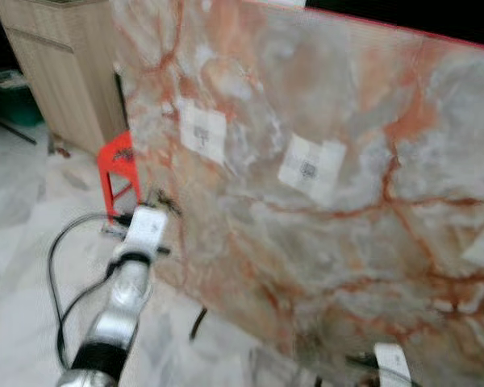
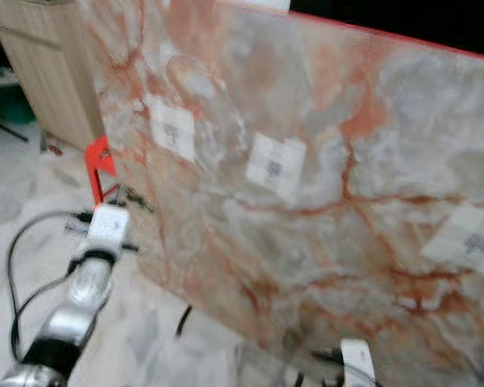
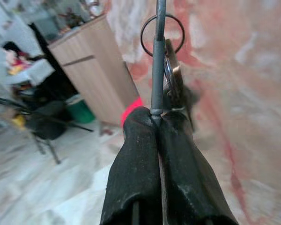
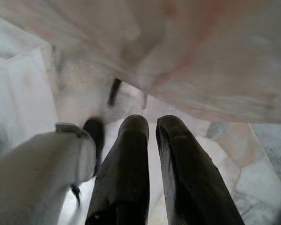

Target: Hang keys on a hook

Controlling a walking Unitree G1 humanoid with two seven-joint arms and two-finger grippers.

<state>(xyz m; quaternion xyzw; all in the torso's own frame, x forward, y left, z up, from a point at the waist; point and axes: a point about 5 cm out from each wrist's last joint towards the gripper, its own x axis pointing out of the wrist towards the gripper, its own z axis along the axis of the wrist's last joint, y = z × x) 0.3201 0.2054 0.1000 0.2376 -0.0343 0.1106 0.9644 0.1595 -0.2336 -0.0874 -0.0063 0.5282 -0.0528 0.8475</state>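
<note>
Glossy marble table [image 1: 371, 161]; metal keys [image 3: 171, 77] — wooden cabinet [image 1: 60, 72]

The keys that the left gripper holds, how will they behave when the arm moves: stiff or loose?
Probably loose: the keys hang from a thin ring beside the left gripper, so they may swing and rattle. They look like metal, so likely hard, not fragile. The narrow ring may slip if the fingers loosen.

Red-veined marble table [image 1: 323, 210], red stool [image 1: 115, 165] beside it, wooden cabinet [image 1: 60, 72] behind; pale marble floor [image 1: 20, 234]
</note>
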